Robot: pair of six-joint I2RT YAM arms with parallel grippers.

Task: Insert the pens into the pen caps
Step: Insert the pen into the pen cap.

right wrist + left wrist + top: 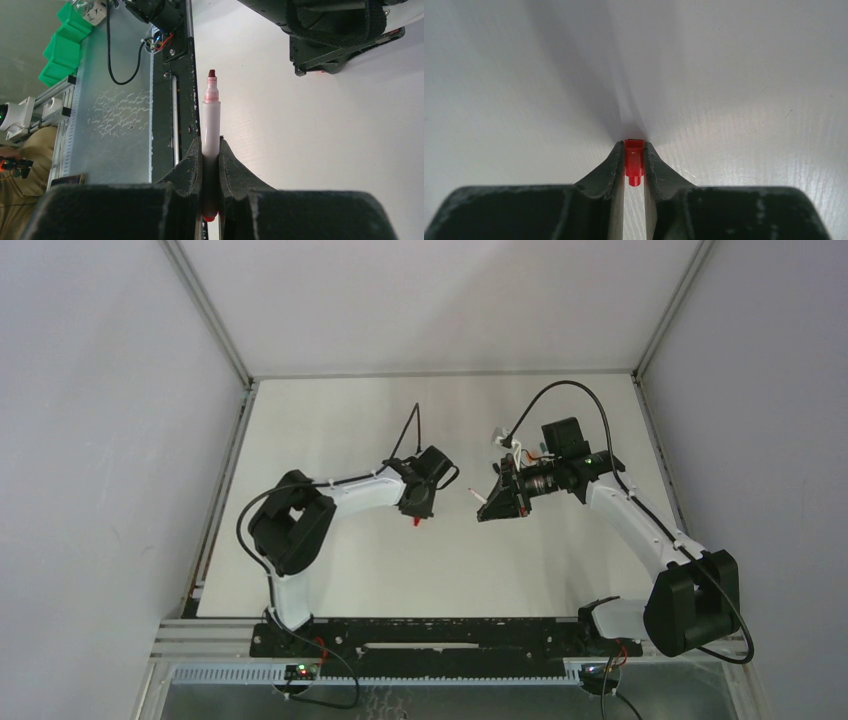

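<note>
The left gripper pinches a red cap down at the table. The right gripper pinches a pen, with its red tip sticking out. Both are near the middle, close together but apart.

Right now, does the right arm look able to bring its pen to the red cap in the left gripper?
Probably yes. The right gripper grips the pen with its tip end free, the left gripper pinches the red cap, and only bare table shows between them.
</note>
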